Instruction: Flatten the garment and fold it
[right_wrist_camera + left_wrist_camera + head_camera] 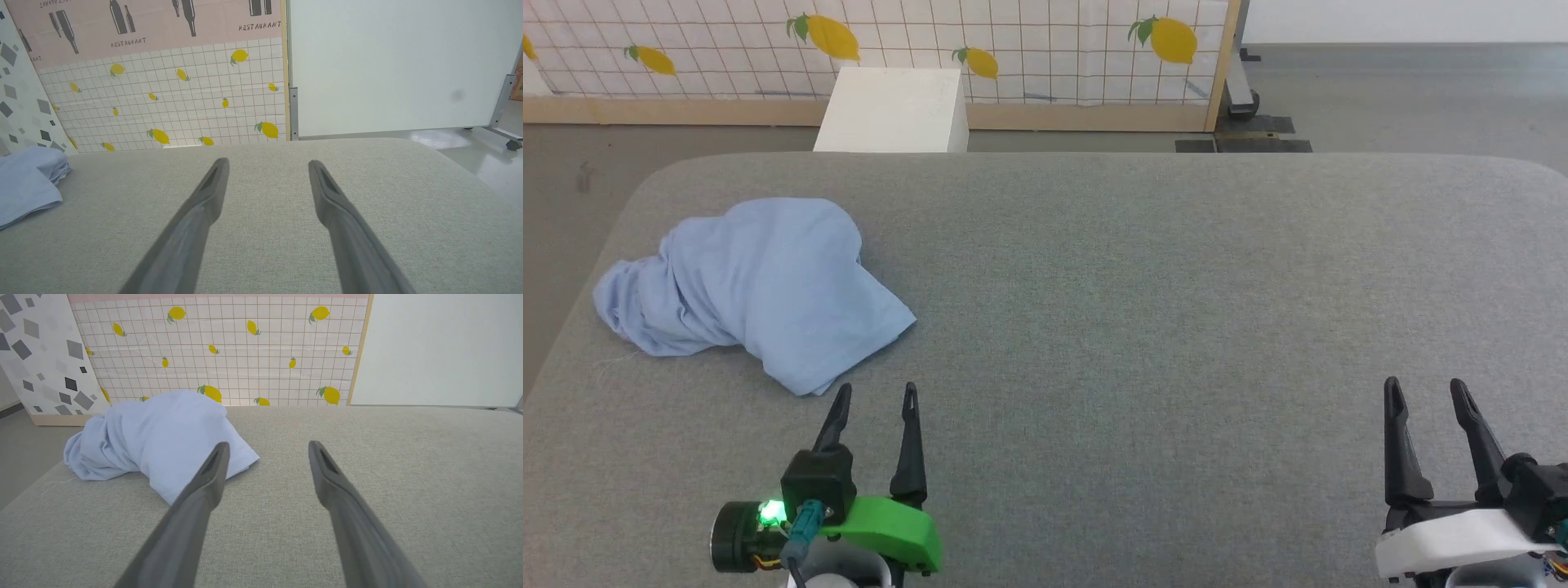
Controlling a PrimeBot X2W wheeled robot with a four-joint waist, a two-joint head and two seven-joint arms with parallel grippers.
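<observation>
On the grey fabric-covered table (1176,286), far-left part: the garment (752,290), a light blue knit shirt, bunched into a humped heap. Its folds are gathered toward the table's left edge, and one flat stitched hem is spread toward the table's near edge. It lies wholly on the table top, and neither gripper touches it.

Over the table's near edge, left part: left gripper (876,390), green mount, jaws apart, empty, fingertips just short of the hem.

Over the table's near edge, right part: right gripper (1425,384), white mount, jaws apart, empty.

Head view adds: white box (890,110) beyond the table's far edge, against a lemon-print grid panel (1029,41).

Left wrist view adds: grey-speckled white panel (36,355) beyond the table's left corner; loose pale thread (57,484) on the table beside the heap.

Right wrist view adds: pink poster (143,28) with bottle outlines and the word RESTAURANT, above the lemon panel; plain white board (388,65) on a castored frame beyond the table's far-right corner
</observation>
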